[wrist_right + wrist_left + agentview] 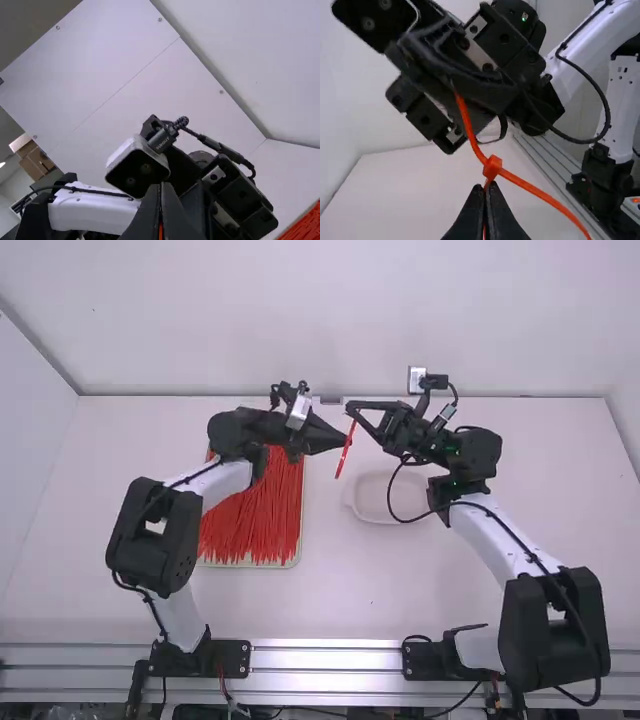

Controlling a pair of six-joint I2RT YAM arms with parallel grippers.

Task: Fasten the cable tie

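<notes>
The left pincer (485,189) was pressed together on the orange-red cable tie (468,127), pinching it directly under the tie's square head (492,165), so the head sat just beyond its fingertips. From the head the strap ran straight away from the left pincer and into the right pincer (160,190), which faced it at close range. The right pincer was also closed, with a sliver of red showing between its fingers. The tie's long axis therefore lay along the line joining the two pincers, and both held it in the air above the worktop (150,440).

A second length of strap (546,198) left the head sideways and trailed down past the left pincer, gripped by neither. The pictures did not show whether a loop was already closed.

Judged from this, the left pincer was the nearer one to the head and acted as the anchor. The right pincer held the stretch that would have to be drawn directly away from the left pincer, in line with the strap, to tighten it through the head.
</notes>
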